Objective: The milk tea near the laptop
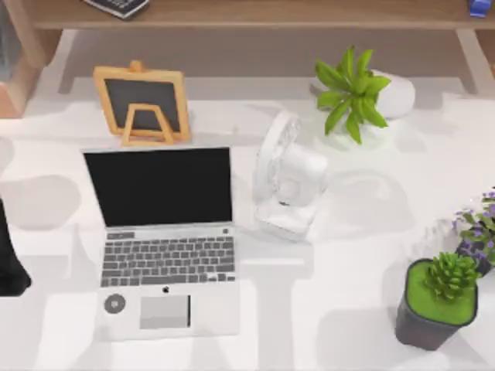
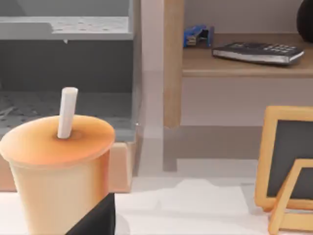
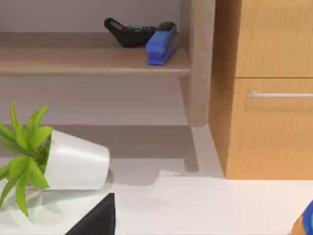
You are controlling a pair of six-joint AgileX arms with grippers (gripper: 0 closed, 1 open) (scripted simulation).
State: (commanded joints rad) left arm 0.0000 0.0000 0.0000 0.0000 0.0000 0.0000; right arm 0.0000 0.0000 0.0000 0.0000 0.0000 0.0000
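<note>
You find the milk tea (image 2: 54, 171) upright, ahead and to the left in the left wrist view, off the top view's 9 o'clock edge. The laptop (image 1: 164, 239) sits open on the surface (image 1: 325, 309) at 8 o'clock. No claw state can be told. Judge the task unstarted: grasp, carry and placement remain.

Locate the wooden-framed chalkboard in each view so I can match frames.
Top view: chalkboard stands behind the laptop, toward the table's back left.
Left wrist view: chalkboard on the table before the shelf, apart from the milk tea.
Right wrist view: faces the tipped white pot.
Shared landmark: wooden shelf.
</note>
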